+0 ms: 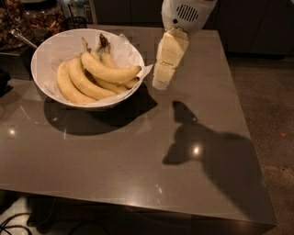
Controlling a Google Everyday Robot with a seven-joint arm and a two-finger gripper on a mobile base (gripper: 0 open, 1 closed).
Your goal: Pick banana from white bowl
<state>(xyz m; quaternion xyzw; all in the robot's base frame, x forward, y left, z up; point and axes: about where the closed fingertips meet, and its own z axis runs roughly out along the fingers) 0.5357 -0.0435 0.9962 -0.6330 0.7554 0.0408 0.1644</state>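
Observation:
The white bowl, lined with crumpled white paper, stands on the back left of the dark table. Several yellow bananas lie in it. The long, strongly curved banana lies on top, its thin stem pointing back left and its dark tip toward the bowl's right rim. My gripper hangs down from its white wrist housing just right of the bowl's rim, above the table and beside the paper's edge. It holds nothing and is apart from the bananas.
The grey-brown table has its front edge near the bottom and its right edge toward the floor. Dark clutter and a metal handle sit behind the bowl at the back left. My arm's shadow falls right of centre.

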